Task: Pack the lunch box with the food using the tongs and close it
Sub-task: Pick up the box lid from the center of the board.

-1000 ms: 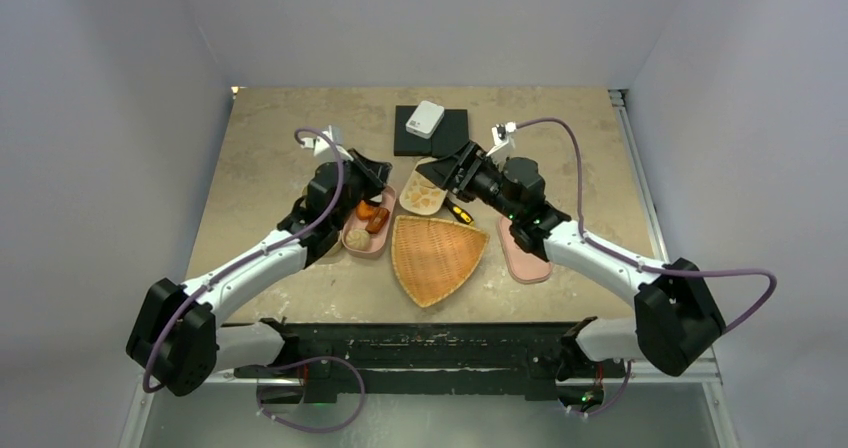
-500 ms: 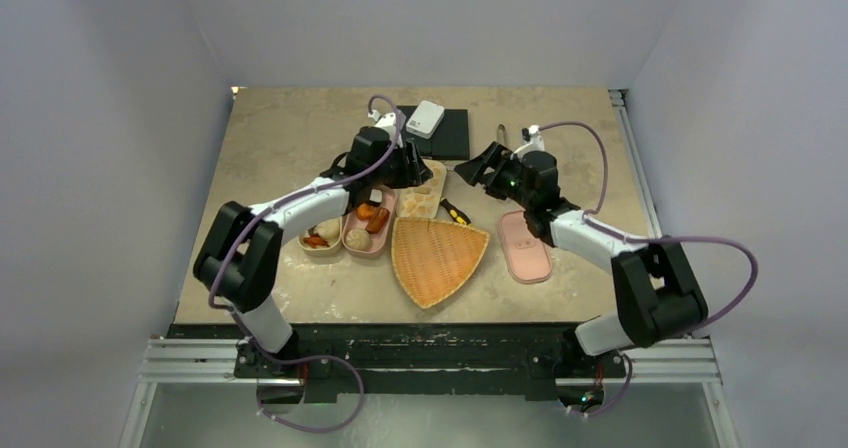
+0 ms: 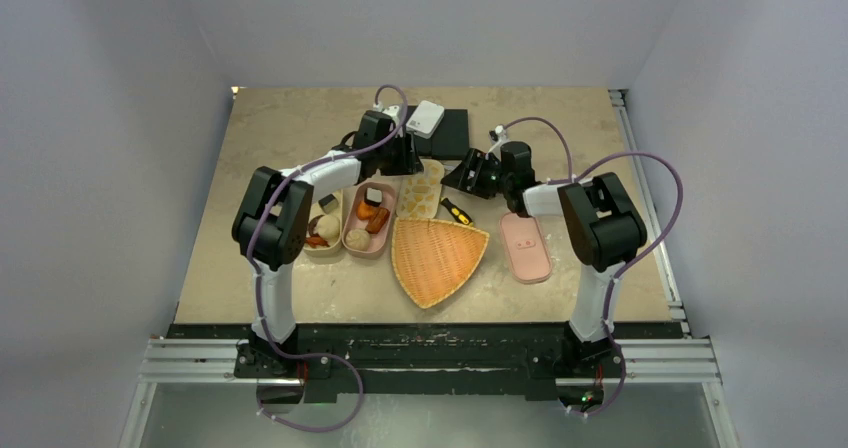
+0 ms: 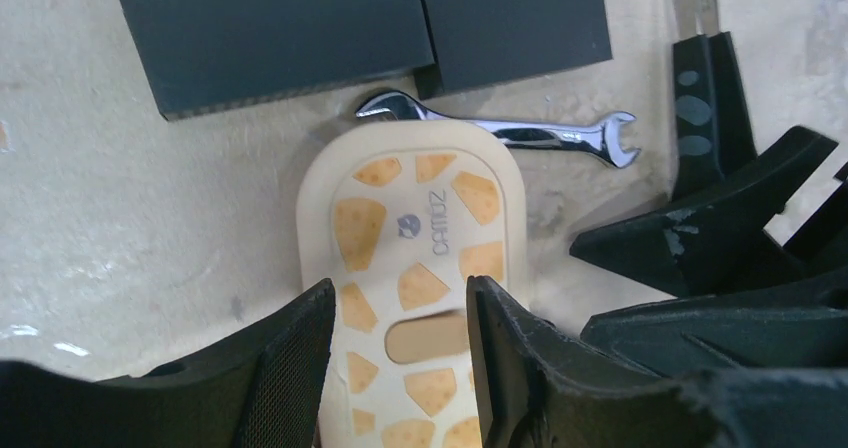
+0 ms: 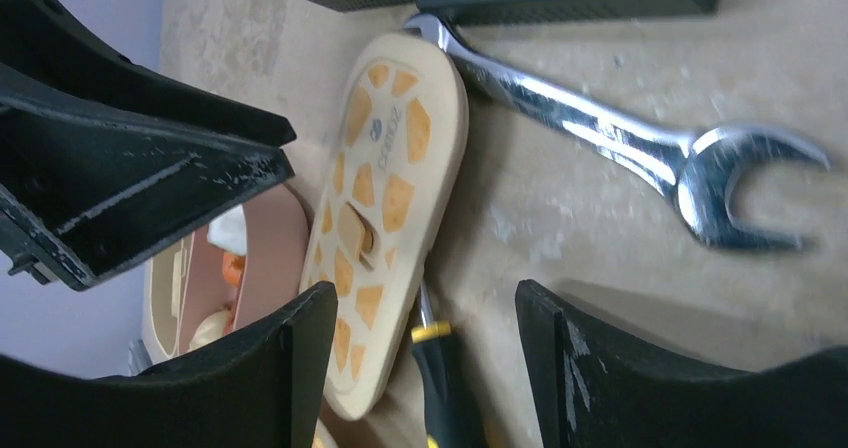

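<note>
My left claw (image 4: 400,298) gapes, empty, over the patterned lid (image 4: 410,218); my right claw (image 5: 422,308) hangs released too, the screwdriver (image 5: 440,378) cut off beneath it; the overhead and right wrist views show the food (image 3: 368,208), lying in the lunch box (image 3: 365,254).

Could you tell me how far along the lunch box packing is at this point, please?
Done: food sits in the beige box and the pink box; none shows on the woven tray. In hand: the left gripper is open over the giraffe-patterned lid, the right gripper open beside it; neither holds anything. Left: both boxes are uncovered, with the pink lid lying apart to the right.
</note>
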Robot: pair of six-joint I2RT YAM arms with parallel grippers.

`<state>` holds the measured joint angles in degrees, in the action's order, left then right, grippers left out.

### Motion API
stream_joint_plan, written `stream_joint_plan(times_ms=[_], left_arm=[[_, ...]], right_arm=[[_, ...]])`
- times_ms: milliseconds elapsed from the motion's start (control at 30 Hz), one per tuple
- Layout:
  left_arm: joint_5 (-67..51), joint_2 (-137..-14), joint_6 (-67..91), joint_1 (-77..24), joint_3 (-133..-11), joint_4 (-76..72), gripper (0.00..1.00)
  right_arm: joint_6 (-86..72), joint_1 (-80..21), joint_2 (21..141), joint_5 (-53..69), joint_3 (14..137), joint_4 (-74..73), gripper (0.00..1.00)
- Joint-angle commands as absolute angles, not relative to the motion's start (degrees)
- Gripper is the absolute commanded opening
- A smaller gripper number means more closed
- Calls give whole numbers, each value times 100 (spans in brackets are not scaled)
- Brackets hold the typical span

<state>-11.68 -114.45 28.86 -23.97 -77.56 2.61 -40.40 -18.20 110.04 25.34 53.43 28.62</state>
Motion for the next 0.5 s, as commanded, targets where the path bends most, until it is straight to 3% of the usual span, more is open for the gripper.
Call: stream_joint_plan(times_ms=[0,367,467], left_arm=[[-835,-11748,2279,-2367,-8285,668,50],[-1213,-12277,2515,-2198,-8314,712,38],[-1239,-12298,2570,-2195,-8290,705,36]], right_arm=[[-3799,-1742,11482,2956,6032,3245,68],[-4513,-1838,12620,3724,6813,3949,60],[-4637,-1959,12740,3730,6947,3996,48]])
